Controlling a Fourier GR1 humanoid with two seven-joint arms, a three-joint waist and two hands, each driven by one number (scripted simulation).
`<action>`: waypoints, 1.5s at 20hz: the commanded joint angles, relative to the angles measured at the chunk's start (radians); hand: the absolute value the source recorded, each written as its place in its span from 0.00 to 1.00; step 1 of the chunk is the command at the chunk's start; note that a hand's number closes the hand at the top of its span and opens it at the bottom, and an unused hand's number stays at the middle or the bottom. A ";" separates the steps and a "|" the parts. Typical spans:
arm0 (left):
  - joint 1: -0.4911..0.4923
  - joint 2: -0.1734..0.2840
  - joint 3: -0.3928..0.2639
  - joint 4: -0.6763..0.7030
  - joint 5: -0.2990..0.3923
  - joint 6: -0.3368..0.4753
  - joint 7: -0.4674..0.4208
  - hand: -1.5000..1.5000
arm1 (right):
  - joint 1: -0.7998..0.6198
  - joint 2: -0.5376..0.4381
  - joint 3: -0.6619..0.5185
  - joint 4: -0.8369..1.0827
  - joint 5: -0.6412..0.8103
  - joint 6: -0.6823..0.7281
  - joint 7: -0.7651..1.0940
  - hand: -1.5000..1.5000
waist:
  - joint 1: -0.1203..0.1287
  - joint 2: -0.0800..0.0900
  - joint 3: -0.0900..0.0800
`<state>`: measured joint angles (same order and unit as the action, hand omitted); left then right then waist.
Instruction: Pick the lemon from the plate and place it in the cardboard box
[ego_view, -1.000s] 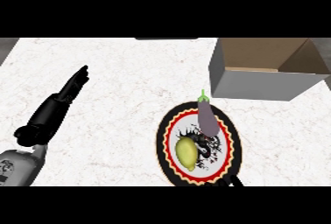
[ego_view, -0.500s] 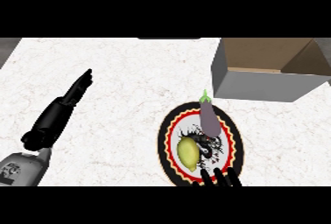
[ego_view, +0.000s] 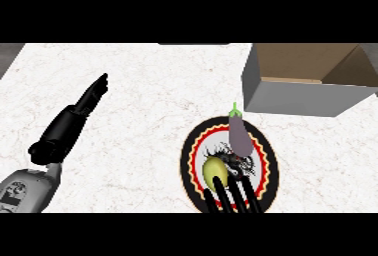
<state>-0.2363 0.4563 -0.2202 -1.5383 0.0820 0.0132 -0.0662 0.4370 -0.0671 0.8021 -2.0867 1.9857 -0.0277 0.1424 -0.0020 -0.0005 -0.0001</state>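
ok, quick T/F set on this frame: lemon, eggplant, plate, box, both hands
1. The lemon lies on the plate. True.
2. The eggplant is inside the cardboard box. False: it lies on the plate, its stem end over the far rim.
3. The right hand has lifted the lemon. False: its fingers are straight, at the lemon's near side; the lemon sits on the plate.
4. The left hand holds nothing. True.
5. The box stands left of the plate. False: beyond it, to the right.

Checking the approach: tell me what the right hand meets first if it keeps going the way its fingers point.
Probably the lemon: the right hand's straight fingers already overlap its near edge on the plate. How high they are above it is unclear.
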 joint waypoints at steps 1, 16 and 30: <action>0.028 -0.023 0.003 -0.035 -0.027 -0.008 0.015 0.50 | -0.142 0.064 0.028 0.168 -0.009 0.019 0.116 0.00 | 0.006 0.001 0.000; 0.040 -0.035 0.104 -0.065 -0.047 -0.093 0.030 0.50 | -0.235 0.049 -0.001 0.293 -0.129 -0.002 0.158 0.00 | 0.007 0.000 0.000; 0.004 -0.107 0.141 0.021 -0.122 -0.134 -0.011 0.50 | -0.449 0.066 -0.196 0.574 -0.261 -0.092 0.118 0.00 | 0.005 0.002 0.000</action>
<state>-0.2114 0.3646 -0.0826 -1.5274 -0.0179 -0.1226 -0.0874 0.0634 -0.0143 0.6608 -1.6826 1.7455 -0.0626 0.2845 0.0008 -0.0083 -0.0052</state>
